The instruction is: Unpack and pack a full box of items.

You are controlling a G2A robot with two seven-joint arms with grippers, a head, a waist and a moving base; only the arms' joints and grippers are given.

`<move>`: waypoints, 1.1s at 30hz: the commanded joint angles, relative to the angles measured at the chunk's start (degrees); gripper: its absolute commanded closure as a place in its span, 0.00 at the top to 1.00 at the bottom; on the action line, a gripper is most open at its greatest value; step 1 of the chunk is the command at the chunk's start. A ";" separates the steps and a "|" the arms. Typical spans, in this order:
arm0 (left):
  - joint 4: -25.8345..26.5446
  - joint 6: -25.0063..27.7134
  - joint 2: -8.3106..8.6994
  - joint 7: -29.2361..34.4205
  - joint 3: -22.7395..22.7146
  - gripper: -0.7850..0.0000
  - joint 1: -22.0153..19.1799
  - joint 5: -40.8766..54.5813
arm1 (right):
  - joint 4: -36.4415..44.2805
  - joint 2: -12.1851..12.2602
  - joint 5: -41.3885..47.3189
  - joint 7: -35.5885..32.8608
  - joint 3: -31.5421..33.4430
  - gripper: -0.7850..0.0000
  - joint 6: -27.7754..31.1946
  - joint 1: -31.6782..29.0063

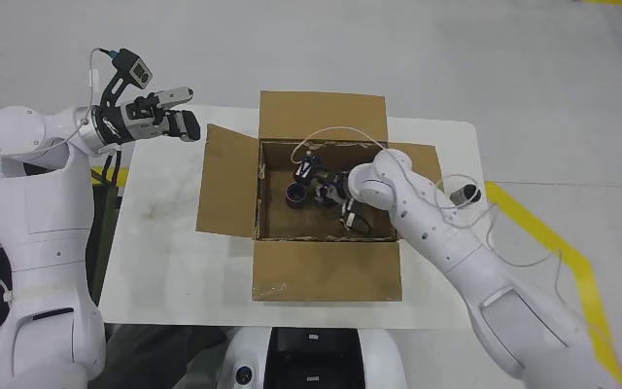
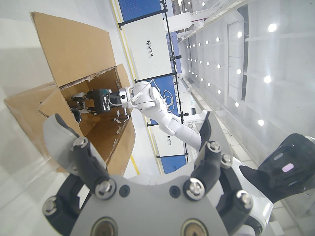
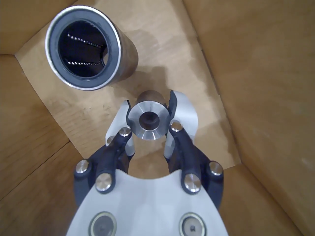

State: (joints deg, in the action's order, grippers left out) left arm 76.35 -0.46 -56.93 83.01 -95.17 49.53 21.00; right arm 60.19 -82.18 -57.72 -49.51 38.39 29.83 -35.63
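Observation:
An open cardboard box (image 1: 326,272) stands in the middle of the white table (image 1: 155,253). Inside it my right gripper (image 3: 149,100) is shut on a small metal cylinder (image 3: 147,122) with a hole in its end, just above the box floor (image 3: 172,50). A large dark cylinder (image 3: 83,47) with a steel rim stands upright beside it, apart from the fingers. From above, the right gripper (image 1: 321,190) sits next to that large cylinder (image 1: 294,197). My left gripper (image 1: 188,110) hangs open and holds nothing over the table's far left corner, away from the box (image 2: 73,50).
The box flaps are folded outward on all sides; the left flap (image 1: 226,190) slopes over the table. A small metal cylinder (image 1: 466,194) stands on the table right of the box. Bare table lies left of the box.

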 commanded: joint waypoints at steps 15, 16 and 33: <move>0.00 0.00 0.00 0.00 0.00 1.00 0.00 0.00 | 26.99 5.99 -8.14 -5.47 10.75 0.00 -1.58 -14.07; 0.00 0.00 0.00 0.00 0.00 1.00 0.00 0.00 | 28.98 6.34 -8.75 -5.51 11.50 0.00 -1.46 -15.17; 0.00 0.00 0.00 0.00 0.00 1.00 0.00 0.00 | 43.00 9.41 -3.85 -0.34 23.01 0.00 -3.29 -26.51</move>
State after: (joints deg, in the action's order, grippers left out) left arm 76.35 -0.46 -56.93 83.01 -95.17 49.53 21.00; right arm 102.50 -72.92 -61.68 -49.97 60.87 26.63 -61.57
